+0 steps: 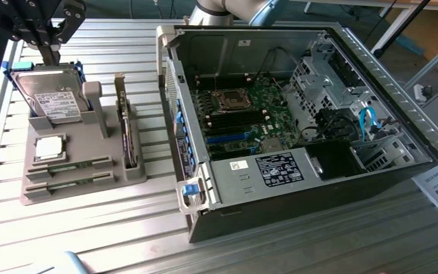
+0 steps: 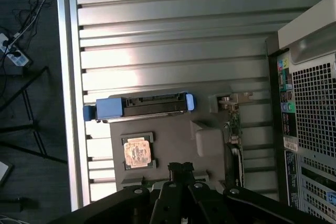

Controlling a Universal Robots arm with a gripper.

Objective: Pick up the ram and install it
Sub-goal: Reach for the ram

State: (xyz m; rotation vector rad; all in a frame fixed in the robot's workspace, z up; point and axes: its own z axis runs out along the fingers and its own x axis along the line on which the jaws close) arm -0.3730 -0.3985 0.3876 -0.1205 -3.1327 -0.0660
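**Item:** the ram (image 1: 68,167), a thin green stick, seated on edge in a slot of the grey holder (image 1: 89,151). The holder sits on the worktop (image 1: 89,228), to the exterior view's left of the open computer case (image 1: 234,171). A like stick (image 1: 63,184) lies just beside it.

**Handling:** we judge it light, stiff and brittle. Pinch across the flat faces near mid-length, clear of the contacts.

**Claw:** the claw (image 1: 51,57), pressed together and empty, hovers over the hard drive (image 1: 52,100).

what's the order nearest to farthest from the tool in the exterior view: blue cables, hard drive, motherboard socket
1. hard drive, on the tray, by the tool
2. motherboard socket, middle of the case
3. blue cables, toward the exterior view's right
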